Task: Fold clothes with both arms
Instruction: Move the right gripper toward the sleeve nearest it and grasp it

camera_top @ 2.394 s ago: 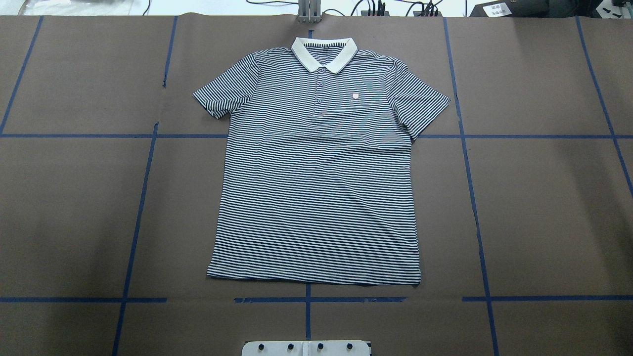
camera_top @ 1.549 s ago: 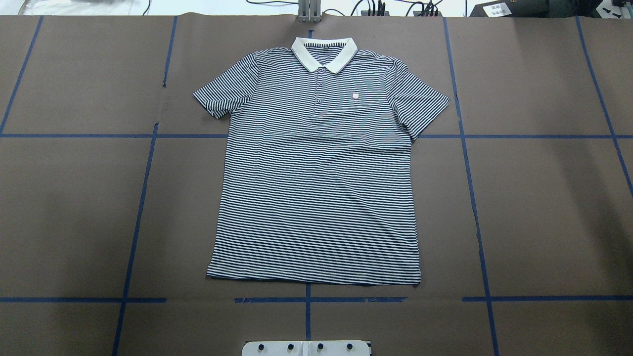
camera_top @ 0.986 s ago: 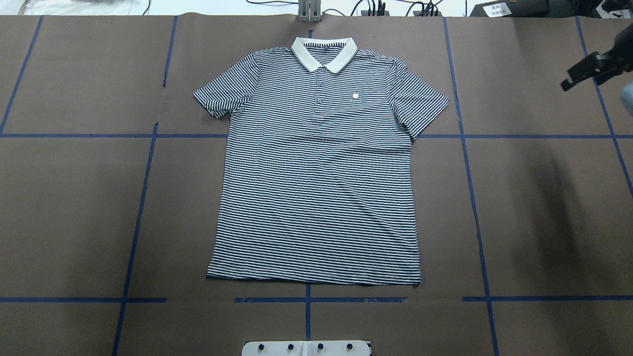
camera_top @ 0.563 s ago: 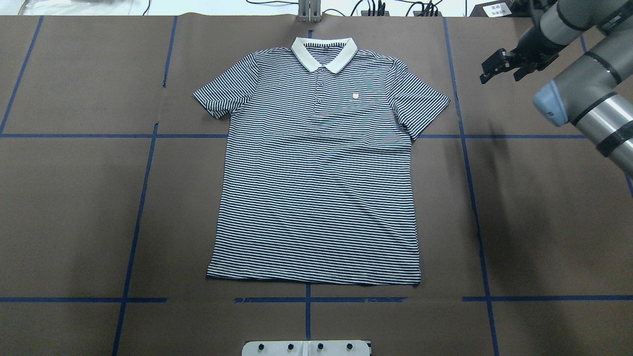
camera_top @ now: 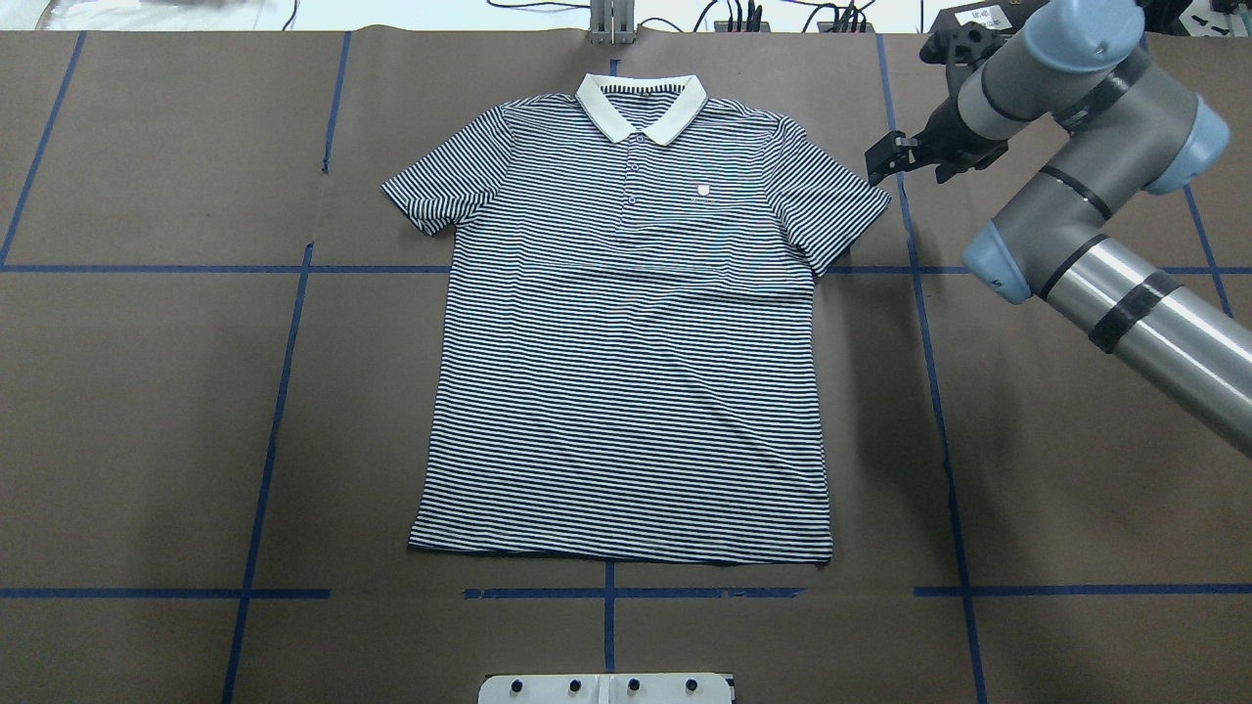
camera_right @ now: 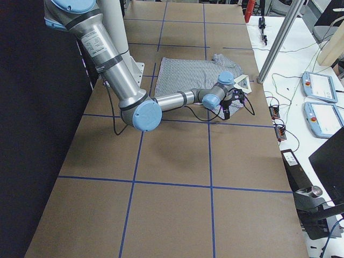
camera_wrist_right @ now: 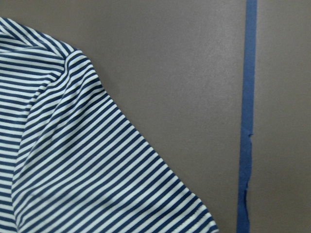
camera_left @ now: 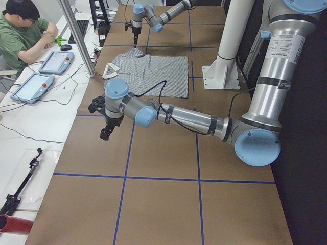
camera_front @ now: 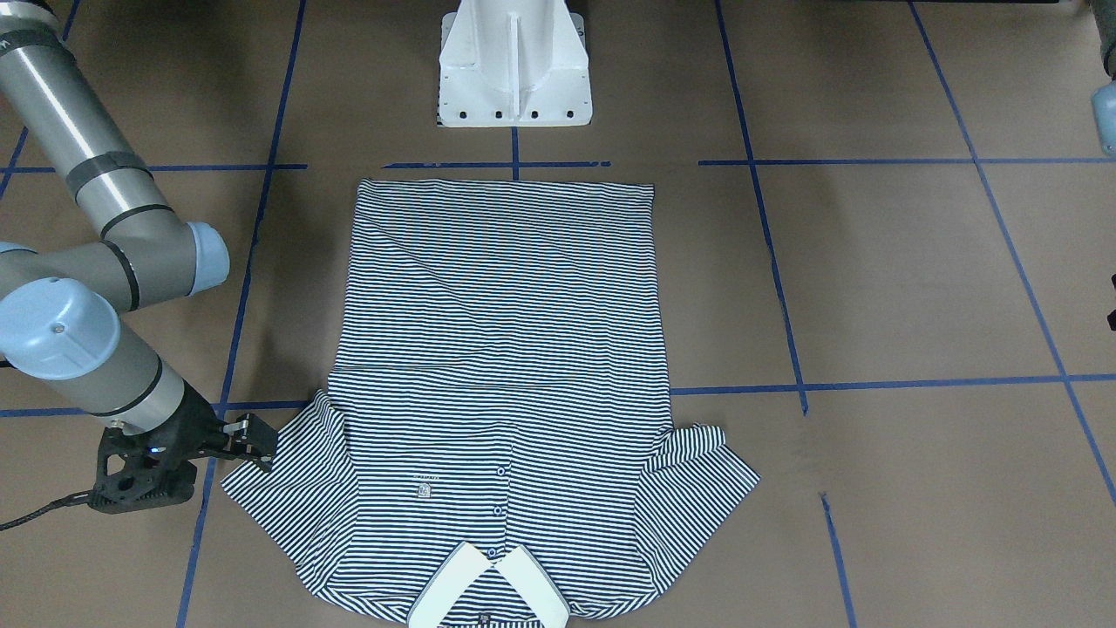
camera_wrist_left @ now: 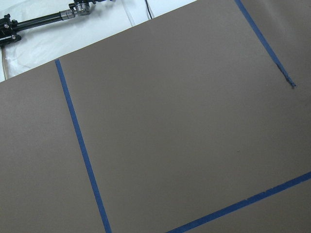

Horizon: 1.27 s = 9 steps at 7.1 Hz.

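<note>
Open counter (camera_top: 147, 411) lies wide at 9 and 3 o'clock of the flat shirt (camera_top: 626, 342); the white pedestal (camera_top: 606, 687) stands at 6, the right hand (camera_top: 883, 159) hangs beside the sleeve (camera_top: 831, 210) at 2.

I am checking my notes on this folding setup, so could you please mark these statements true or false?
1. The polo shirt lies flat with its buttons facing up. True.
2. The right gripper is holding the collar. False: it is at the edge of the right-side sleeve, away from the collar.
3. The left gripper hangs over the shirt. False: it is well off to the side, and its wrist camera sees only bare table.
4. The collar lies at the end far from the white pedestal base. True.
5. One sleeve is folded across the chest. False: both sleeves are spread outward.
</note>
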Available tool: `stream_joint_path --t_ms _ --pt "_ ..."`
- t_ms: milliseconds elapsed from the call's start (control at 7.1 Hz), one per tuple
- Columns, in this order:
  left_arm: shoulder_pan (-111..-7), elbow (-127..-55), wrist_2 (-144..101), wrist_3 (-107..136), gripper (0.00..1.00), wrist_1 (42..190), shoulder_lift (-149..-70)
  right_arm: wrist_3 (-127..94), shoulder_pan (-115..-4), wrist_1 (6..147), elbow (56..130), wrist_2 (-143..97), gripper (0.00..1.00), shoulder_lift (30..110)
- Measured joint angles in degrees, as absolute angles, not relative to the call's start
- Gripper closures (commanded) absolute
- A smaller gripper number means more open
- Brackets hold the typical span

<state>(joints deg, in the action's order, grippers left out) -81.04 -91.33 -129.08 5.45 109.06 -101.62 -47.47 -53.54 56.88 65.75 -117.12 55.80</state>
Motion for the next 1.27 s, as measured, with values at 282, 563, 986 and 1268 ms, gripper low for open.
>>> stream_joint_path --t_ms 282,563,986,1268 --pt "-81.0 -91.5 -129.1 5.6 0.0 109.1 -101.7 -47.5 -52.8 56.7 64.2 -116.1 0.08 55.4" --pt "-81.0 -91.5 -129.1 5.6 0.0 109.1 -101.6 -47.3 -52.8 56.8 63.5 -115.6 0.47 55.4" --pt "-81.1 -91.6 -129.1 5.5 0.0 109.1 -101.4 -47.0 -52.8 56.9 63.0 -115.4 1.0 55.0" --pt "-81.1 -91.6 -129.1 5.6 0.0 109.1 -101.5 -46.1 -52.8 56.9 63.0 -115.4 1.0 54.8"
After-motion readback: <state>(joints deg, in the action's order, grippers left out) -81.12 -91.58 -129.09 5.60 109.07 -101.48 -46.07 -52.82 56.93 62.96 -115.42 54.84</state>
